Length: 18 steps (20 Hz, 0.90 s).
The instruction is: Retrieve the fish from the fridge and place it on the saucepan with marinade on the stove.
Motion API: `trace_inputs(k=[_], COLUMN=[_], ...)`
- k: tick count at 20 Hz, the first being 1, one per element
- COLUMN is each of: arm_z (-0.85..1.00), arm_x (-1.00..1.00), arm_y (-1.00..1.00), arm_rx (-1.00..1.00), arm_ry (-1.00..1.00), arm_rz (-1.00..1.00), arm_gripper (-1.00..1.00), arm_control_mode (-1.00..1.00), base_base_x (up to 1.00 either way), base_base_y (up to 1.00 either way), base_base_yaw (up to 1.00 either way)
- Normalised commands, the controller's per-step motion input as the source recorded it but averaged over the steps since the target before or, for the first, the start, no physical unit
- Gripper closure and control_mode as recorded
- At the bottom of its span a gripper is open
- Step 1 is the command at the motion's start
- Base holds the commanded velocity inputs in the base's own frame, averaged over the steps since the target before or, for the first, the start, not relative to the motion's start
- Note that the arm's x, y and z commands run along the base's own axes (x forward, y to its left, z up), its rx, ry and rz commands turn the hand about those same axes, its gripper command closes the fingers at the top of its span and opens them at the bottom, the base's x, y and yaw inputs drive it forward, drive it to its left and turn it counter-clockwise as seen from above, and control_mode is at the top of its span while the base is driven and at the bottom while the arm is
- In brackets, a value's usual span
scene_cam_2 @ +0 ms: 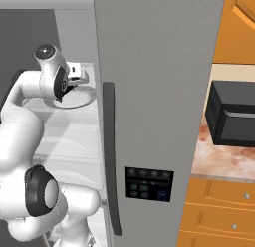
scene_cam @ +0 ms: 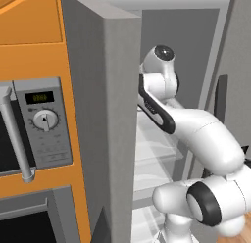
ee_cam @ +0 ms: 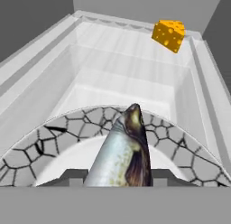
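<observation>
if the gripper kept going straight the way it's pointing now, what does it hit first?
The fish is already between the gripper's fingers, on the plate. Past it, the far rim of the plate comes first, then bare white shelf toward the back wall. The cheese sits off to the right, probably missed; depth is unclear.

The fish (ee_cam: 122, 155), silvery with a dark brown head and back, lies lengthwise right in front of the tool (ee_cam: 118, 175), its head pointing away from it. It rests on a plate's (ee_cam: 180, 148) white centre, inside a rim of grey cracked-stone pattern. The fridge (scene_cam_2: 154, 81) stands open, grey steel with white shelves (ee_cam: 135, 69) stretching beyond the tool.
</observation>
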Motion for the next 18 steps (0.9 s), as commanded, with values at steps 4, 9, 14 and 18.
trace_inputs(k=[4, 9, 14, 18], arm_z=[0.62, 0.24, -0.28, -0.28], arm_x=[-0.99, -1.0, -1.0, -1.0], arm_y=[0.0, 0.0, -0.07, -0.3], arm_rx=[0.08, 0.03, 0.0, 0.0], arm_ry=[-0.07, -0.02, 0.0, -0.02], arm_rz=[-0.03, -0.01, 0.0, 0.0], arm_gripper=[1.0, 1.0, 1.0, 1.0], arm_control_mode=[-1.0, -1.0, -1.0, -1.0], base_base_x=[0.0, 0.0, 0.0, 0.0], base_base_y=[0.0, 0.0, 0.0, 0.0], base_base_yaw=[0.0, 0.0, 0.0, 0.0])
